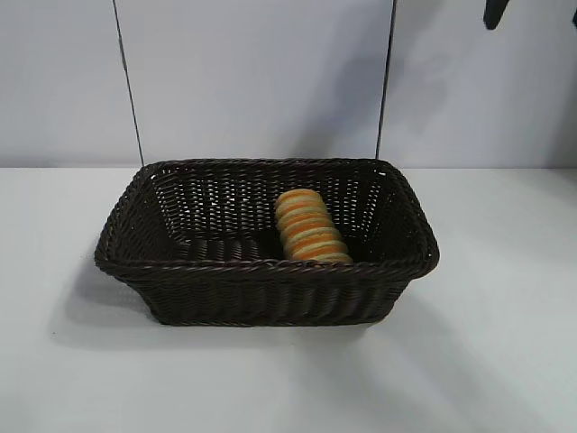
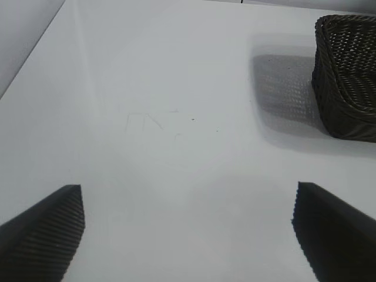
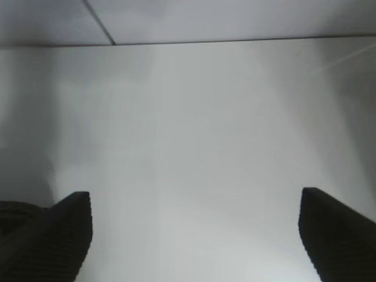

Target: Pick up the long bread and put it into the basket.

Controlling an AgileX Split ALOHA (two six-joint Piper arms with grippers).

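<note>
One basket (image 1: 267, 271) stands on the white bench (image 1: 487, 361), a little left of centre in the exterior view. It is dark brown wicker, rectangular, with sloping sides and a braided rim. One long bread (image 1: 309, 227) lies inside it, in the right half of the basket, its far end leaning up toward the back wall and its near end down by the front wall. The loaf is striped crosswise in orange and pale yellow. Nothing else lies in the basket that can be made out.

Two arms belong to the rig. In the exterior view only a small dark piece of the right arm (image 1: 495, 12) shows, at the upper right edge of the frame, well apart from the basket.

The left tool (image 2: 188, 226) hovers over bare bench with its two fingers spread wide and nothing between them; one corner of the basket (image 2: 348, 76) sits at the upper right of that frame.

The right tool (image 3: 194, 232) likewise has two fingers spread wide, holding nothing, with plain bench beneath.
</note>
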